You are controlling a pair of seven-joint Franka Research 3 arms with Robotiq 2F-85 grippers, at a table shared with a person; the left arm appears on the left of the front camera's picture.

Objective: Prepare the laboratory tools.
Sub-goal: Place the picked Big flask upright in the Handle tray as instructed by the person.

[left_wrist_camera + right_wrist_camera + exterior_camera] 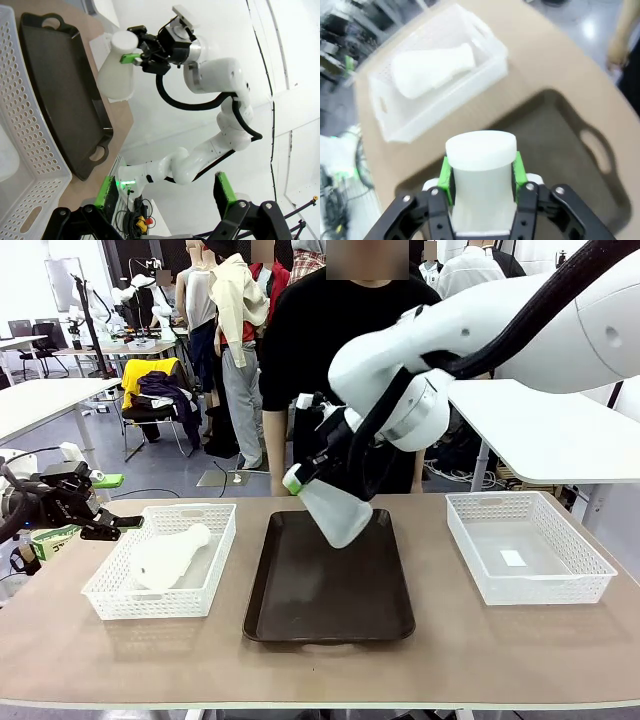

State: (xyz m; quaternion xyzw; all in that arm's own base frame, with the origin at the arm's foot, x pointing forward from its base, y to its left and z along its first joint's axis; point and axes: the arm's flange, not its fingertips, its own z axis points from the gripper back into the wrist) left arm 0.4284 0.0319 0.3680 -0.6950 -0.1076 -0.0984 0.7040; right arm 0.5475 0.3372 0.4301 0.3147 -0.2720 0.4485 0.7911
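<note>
Front view: the right arm reaches across the middle. The right end effector (297, 480) is clamped on the neck of the held flask (338, 515). The flask hangs tilted, base lowest, over the far part of the dark tray (330, 590) (whether the base touches the tray I cannot tell). The second flask (170, 555) lies on its side in the left basket (145, 602). The right basket (545, 590) has no flask in it. The left end effector (118, 526) sits at the left edge of the desk (450, 660), just beside the left basket.

Left wrist view: the left end effector (165, 197) has its green pads (107, 192) spread wide with nothing between them. Past the tray (60, 90), the right end effector (134, 57) pinches the held flask (117, 72) by its neck.

Right wrist view: the green pads (445, 175) of the right end effector (481, 172) press on both sides of the held flask (480, 150), just under its rim. The tray (560, 130) lies below. The second flask (432, 70) rests in the left basket (450, 107), well apart from the one in hand.

As I read it, the job is under halfway. One flask is out of its basket but not yet stood on the tray (the likely place for both). The second flask is untouched and has yet to be picked up and set down beside the first.
</note>
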